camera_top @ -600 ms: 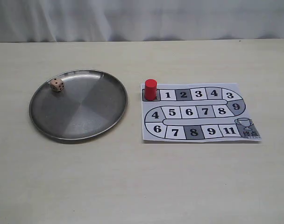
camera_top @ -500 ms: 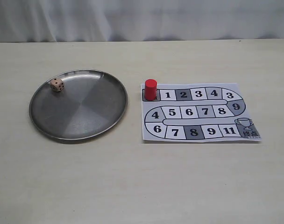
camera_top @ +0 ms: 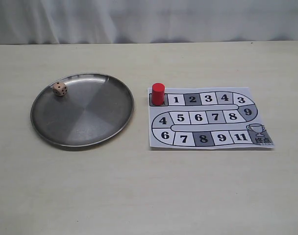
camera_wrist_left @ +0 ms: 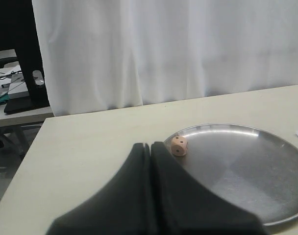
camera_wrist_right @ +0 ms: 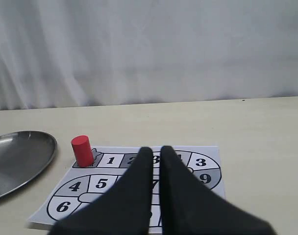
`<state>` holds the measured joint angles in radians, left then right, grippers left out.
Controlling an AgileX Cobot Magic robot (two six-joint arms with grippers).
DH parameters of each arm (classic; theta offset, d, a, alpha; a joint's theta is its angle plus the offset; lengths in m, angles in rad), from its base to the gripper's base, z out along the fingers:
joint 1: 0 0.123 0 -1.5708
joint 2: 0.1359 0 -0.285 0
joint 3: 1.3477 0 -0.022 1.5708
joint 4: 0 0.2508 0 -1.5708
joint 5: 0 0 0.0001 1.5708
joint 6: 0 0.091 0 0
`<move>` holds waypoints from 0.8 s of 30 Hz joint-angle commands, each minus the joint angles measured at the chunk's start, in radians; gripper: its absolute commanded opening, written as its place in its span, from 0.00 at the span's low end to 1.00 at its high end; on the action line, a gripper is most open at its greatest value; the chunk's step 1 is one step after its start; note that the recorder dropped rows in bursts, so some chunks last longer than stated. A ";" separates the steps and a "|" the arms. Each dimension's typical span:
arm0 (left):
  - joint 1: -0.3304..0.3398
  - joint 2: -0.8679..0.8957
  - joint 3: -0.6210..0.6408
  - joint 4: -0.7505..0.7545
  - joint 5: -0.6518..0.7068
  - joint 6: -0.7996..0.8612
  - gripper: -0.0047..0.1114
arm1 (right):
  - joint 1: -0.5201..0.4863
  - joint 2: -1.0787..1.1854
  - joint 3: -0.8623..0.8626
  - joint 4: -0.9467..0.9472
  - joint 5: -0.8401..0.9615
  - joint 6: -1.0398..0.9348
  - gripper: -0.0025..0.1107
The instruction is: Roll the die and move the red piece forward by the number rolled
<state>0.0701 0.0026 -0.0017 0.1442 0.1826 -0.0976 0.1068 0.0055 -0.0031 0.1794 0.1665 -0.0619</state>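
The tan die (camera_top: 60, 89) lies inside the round metal plate (camera_top: 90, 127), close to its far-left rim. Standing upright on the start square at the top-left corner of the paper board (camera_top: 215, 117) is the red piece (camera_top: 158, 93). Neither arm shows in the exterior view. In the left wrist view my left gripper (camera_wrist_left: 150, 145) is shut and empty, its tips short of the die (camera_wrist_left: 179, 145) at the plate's (camera_wrist_left: 247, 171) edge. My right gripper (camera_wrist_right: 156, 149) is shut and empty above the board (camera_wrist_right: 203, 164), with the red piece (camera_wrist_right: 82, 151) off to one side.
The board's numbered track winds from the start square to a trophy square (camera_top: 259, 132) at its lower right. A white curtain hangs behind the table. The plate's rim (camera_wrist_right: 16, 156) shows beside the board in the right wrist view.
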 commanded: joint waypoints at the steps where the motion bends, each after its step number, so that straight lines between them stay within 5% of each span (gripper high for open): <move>1: 0.005 -0.003 0.002 0.000 -0.009 0.001 0.04 | 0.000 -0.005 0.003 -0.009 0.001 -0.002 0.06; 12: 0.005 -0.003 0.002 0.000 -0.009 0.001 0.04 | 0.000 -0.005 0.003 -0.009 -0.153 0.025 0.06; 20: 0.005 -0.003 0.002 0.000 -0.009 0.001 0.04 | 0.000 -0.005 0.001 0.043 -0.448 0.118 0.06; 24: 0.005 -0.003 0.002 0.000 -0.009 0.001 0.04 | 0.000 0.056 -0.063 0.031 -0.404 0.100 0.06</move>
<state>0.0701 0.0026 -0.0017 0.1442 0.1826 -0.0976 0.1068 0.0164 -0.0313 0.2202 -0.2446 0.0462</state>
